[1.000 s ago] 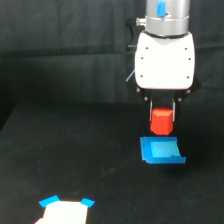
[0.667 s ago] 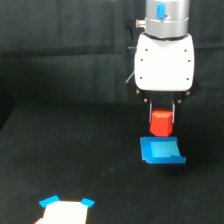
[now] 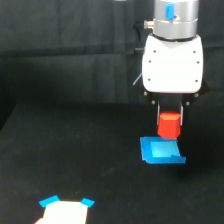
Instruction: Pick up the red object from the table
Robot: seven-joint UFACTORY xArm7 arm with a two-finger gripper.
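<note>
The red object (image 3: 169, 125), a small red-orange stubby cylinder, hangs between the dark fingers under the white gripper body, clear of the table (image 3: 75, 160). My gripper (image 3: 170, 126) is shut on it, at the exterior view's right. Directly below lies a flat bright-blue patch (image 3: 161, 150) on the black cloth surface.
A white sheet with blue tape corners (image 3: 64, 210) lies at the bottom left of the exterior view. A dark curtain-like backdrop stands behind the table.
The gripper with the red object has moved slightly to the right above the blue patch.
</note>
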